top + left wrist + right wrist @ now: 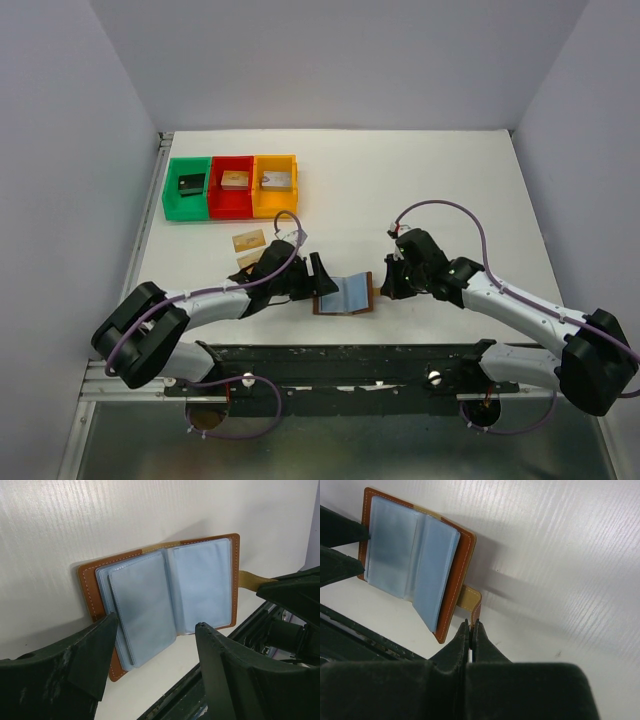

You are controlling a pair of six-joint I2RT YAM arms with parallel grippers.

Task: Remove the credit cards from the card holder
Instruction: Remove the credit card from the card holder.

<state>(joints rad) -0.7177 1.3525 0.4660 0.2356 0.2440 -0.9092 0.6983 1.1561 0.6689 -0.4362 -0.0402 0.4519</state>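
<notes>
1. Green bin (170,190), far left: one black block (191,183) inside.
2. Red bin (232,208), touching the green one: one tan block (235,180) inside.
3. Orange bin (275,208), last in the row: one greyish block (277,180) inside.
4. Two tan credit cards (248,240) lie on the table (420,170) just in front of the bins. They are out of the holder. The nearer one is partly hidden by the left arm.
5. Left gripper (156,622): released, jaws wide, nothing held. It sits at the holder's left edge, fingertips pointing right at the pale blue pockets (145,605). One tip may be touching a pocket edge; can't tell.
6. Card holder (345,293): lies open, its right side tilted up, at table centre, between the two grippers.
   - Its spread runs left to right and its spine runs away from the bases.
   - The pocket leaves fan up slightly.
   - Can't tell whether any pale cards are still inside.
7. Right gripper (472,625): clenched on the snap tab (470,597) at the holder's right edge, which likely pins it.
8. Judgement: the left arm is the nearer free one. The next pull would go leftward out of a pocket, along the spread axis. The risk is the leaves lifting with the card.
</notes>
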